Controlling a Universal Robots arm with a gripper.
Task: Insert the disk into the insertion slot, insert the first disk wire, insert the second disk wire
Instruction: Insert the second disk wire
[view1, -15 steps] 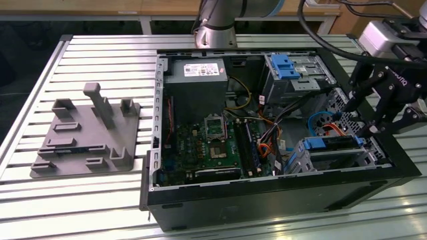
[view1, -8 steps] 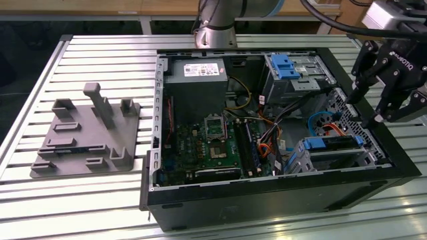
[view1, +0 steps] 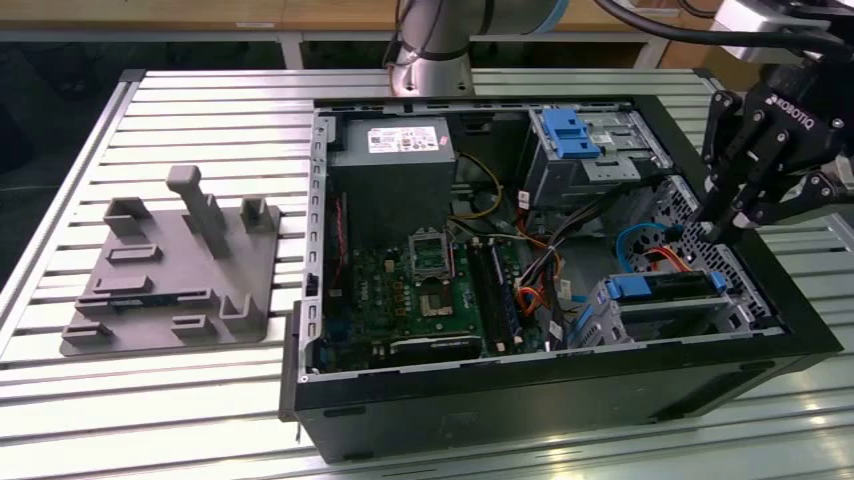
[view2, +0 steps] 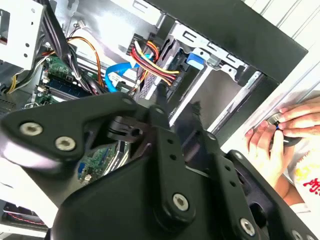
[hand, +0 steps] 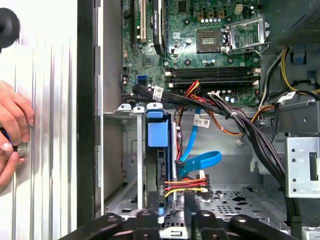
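Black end effector (view1: 703, 232) fingers narrowing, still short of wire connector (hand: 189, 186), beside disk (view1: 663, 287) seated in insertion slot (view1: 742, 280)

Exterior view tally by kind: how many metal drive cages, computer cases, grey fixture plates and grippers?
Metal drive cages: 2 (taller cage, insertion slot)
Computer case: 1
Grey fixture plate: 1
Gripper: 1
Total: 5

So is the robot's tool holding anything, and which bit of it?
It looks like the tool holds nothing; its fingers are apart, with no plug between them.
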